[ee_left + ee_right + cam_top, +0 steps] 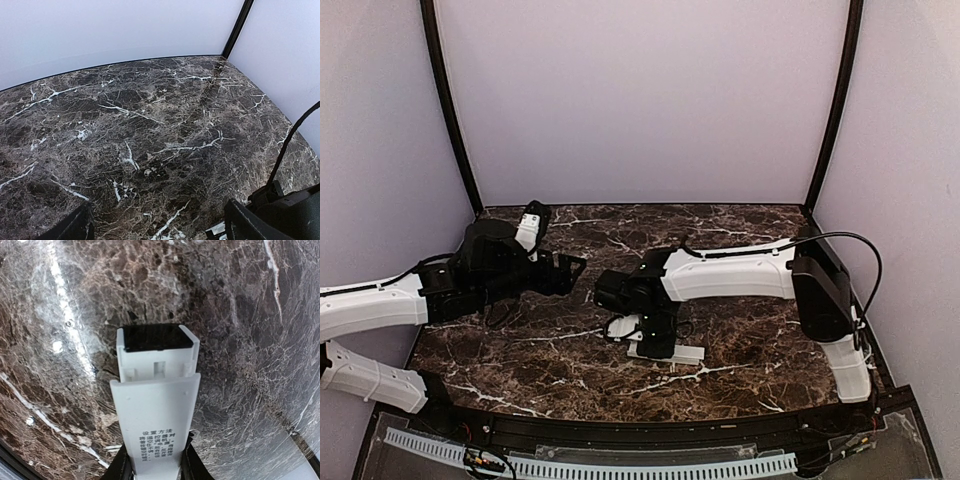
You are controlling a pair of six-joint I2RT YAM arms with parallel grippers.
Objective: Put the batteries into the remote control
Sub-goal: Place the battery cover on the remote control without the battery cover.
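1. The right gripper (156,467) is clamped on the remote control (156,405). Its dark fingers (121,469) press the two long edges around the middle.
2. The remote control lies crosswise under that gripper, sticking out to both sides, with the marble desk (250,340) behind it. We can't tell whether its far end touches the desk.
3. The face towards the camera is a white panel (155,415) with small printed text. Past the panel's far edge the body shows, ending in a dark rectangular recess (155,337). We can't make out what's inside the recess.
4. In the top view, the right gripper (655,338) is near the middle of the desk (750,340), pointing down and towards the near edge. The remote control (682,352) shows white, low beneath it.
5. The left gripper (570,272) is wide open and has hold of nothing. In its wrist view the fingers (75,225) sit at the bottom corners, with only bare desk (150,125) between them.
6. The left gripper sits just left of the right arm (730,275), with its jaws pointing towards the arm's wrist and a gap between the two. Part of that black wrist shows in the bottom-right corner of the left wrist view.
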